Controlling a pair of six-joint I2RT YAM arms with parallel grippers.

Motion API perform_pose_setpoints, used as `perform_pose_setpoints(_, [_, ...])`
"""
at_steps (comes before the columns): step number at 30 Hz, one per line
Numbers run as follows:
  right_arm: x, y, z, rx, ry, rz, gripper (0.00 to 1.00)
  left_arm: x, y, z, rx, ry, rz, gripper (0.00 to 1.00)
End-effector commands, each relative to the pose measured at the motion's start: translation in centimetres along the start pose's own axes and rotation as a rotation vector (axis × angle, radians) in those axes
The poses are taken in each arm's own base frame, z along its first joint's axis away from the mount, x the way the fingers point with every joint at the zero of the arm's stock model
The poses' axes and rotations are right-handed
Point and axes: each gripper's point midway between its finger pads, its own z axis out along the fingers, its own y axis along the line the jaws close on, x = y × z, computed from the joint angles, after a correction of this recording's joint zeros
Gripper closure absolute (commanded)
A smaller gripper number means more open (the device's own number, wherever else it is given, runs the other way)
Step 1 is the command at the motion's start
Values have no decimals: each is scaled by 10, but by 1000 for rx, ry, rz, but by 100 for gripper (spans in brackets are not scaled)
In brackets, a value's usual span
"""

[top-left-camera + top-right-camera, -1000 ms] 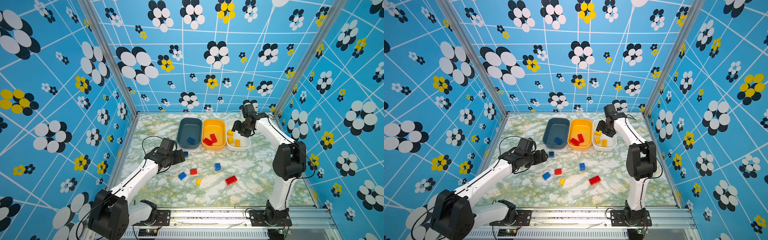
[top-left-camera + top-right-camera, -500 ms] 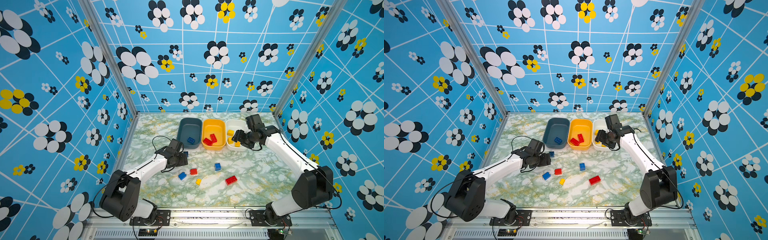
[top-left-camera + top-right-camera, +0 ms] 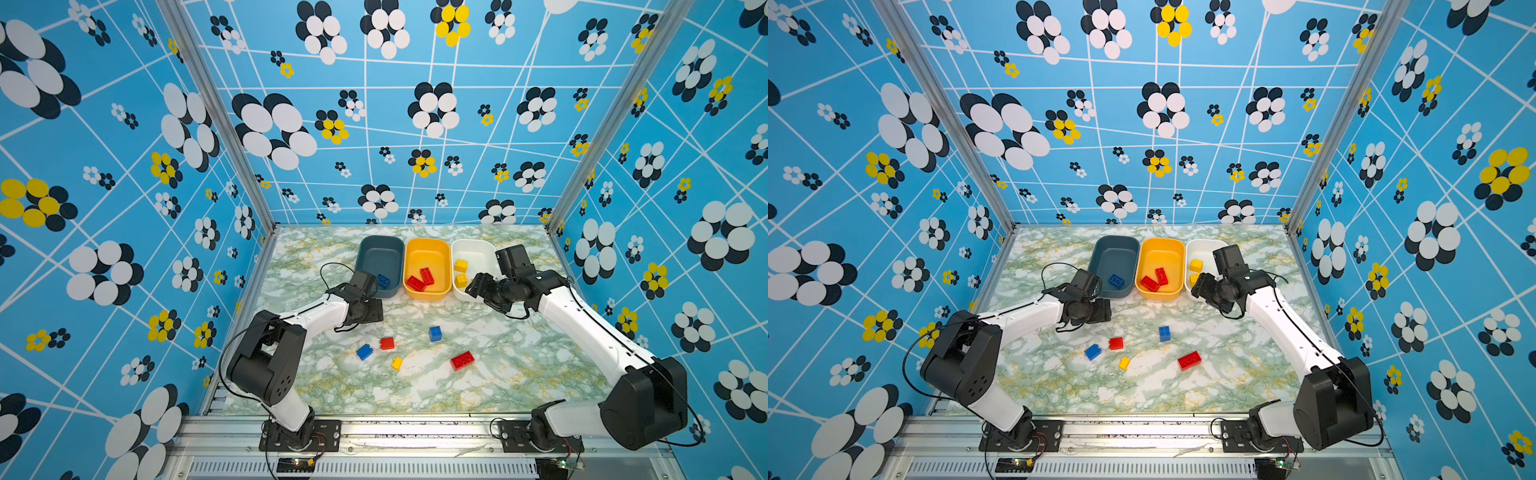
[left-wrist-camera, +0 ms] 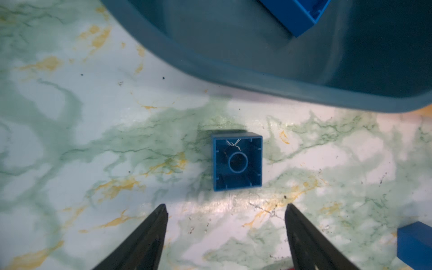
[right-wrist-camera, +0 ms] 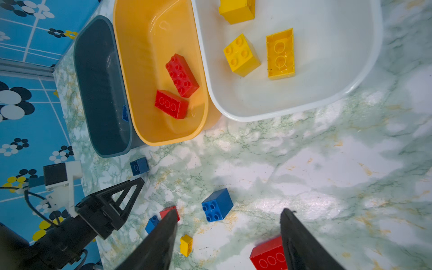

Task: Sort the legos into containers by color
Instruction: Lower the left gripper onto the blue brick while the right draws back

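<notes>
**Marble table (image 3: 519, 374) half sorted, left gripper (image 4: 226, 207) lined up on blue cube (image 4: 237, 161)**

At 12 o'clock sit teal tub (image 3: 376, 249), yellow tub (image 3: 428, 253) and white tub (image 3: 473, 249), side by side, one per colour: a blue brick (image 3: 383, 281), two reds (image 3: 427, 275) and some yellows (image 3: 460, 265) are already home. The cube lies at the teal tub's 6 o'clock, hollow side facing my left fingers (image 4: 149, 236), which stand apart and empty; I judge a pick is next. My right gripper (image 5: 229, 211), fingers apart and empty too, hovers near the white tub's 6 o'clock rim. Five loose bricks (image 3: 462, 360) wait mid-table.
</notes>
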Motion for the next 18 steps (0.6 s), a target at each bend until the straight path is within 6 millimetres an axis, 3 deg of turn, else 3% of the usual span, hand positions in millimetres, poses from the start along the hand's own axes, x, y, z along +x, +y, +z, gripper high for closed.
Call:
perform_pose_setpoints(1, [-1,3,-4,-18,-28,11,29,-16,-7,3,-6,-40,24,20])
perform_pose_setpoints(8, [0,3,0,-31,-34,19,29,-20,-6,15,-69,-35,36,26])
perform_pose_setpoints(18, [3,0,1,-33,-32,12,29,-16,-1,30,-148,-25,38,44])
